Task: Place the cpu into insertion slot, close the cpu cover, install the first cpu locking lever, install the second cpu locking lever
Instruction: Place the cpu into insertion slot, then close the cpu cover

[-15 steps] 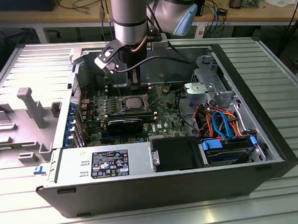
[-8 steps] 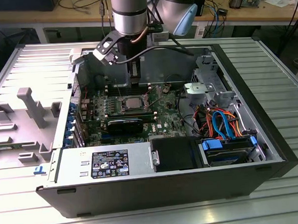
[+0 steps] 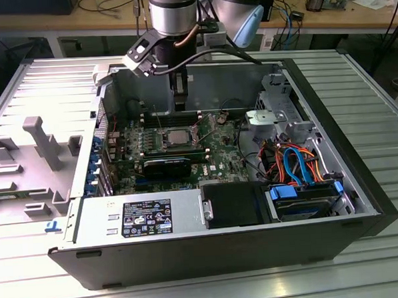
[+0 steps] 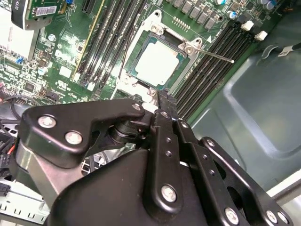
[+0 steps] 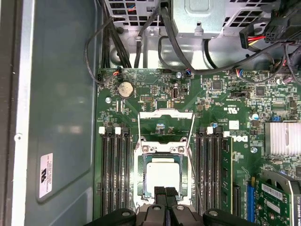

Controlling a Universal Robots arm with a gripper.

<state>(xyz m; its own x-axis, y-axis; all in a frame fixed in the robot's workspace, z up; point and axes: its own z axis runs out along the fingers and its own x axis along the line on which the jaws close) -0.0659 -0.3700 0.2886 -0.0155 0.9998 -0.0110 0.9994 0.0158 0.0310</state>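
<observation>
— Silver-grey metal first: the cpu (image 3: pixel 175 138), a small flat square chip with a dull top, sits in the insertion slot (image 5: pixel 141 176), the square dark socket rimmed in thin metal, just to the exterior view's left of the frame's middle.

— And the cpu cover (image 5: pixel 162 149), that thin silvery frame plate with the square opening?

— It looks raised open, tilted up away from the chip.

— What about the black gripper (image 5: pixel 165 189)?

— The fingers are pressed together with nothing between them. In the exterior view it hangs in the upper middle, just above the socket's far edge.

— So where is the danger?

— Mostly the locking lever (image 4: pixel 214 54), a thin silvery wire rod that sticks out beside the socket and looks unlatched. It seems springy and narrow, so I judge a closed fingertip pushing on it could slide off.

— And land where?

— Probably on the long black memory slots (image 5: pixel 115 174) beside the socket, or on the green motherboard (image 5: pixel 221 101), scraping parts. If the cover is not seated, forcing the lever could also pinch the chip crooked.
</observation>
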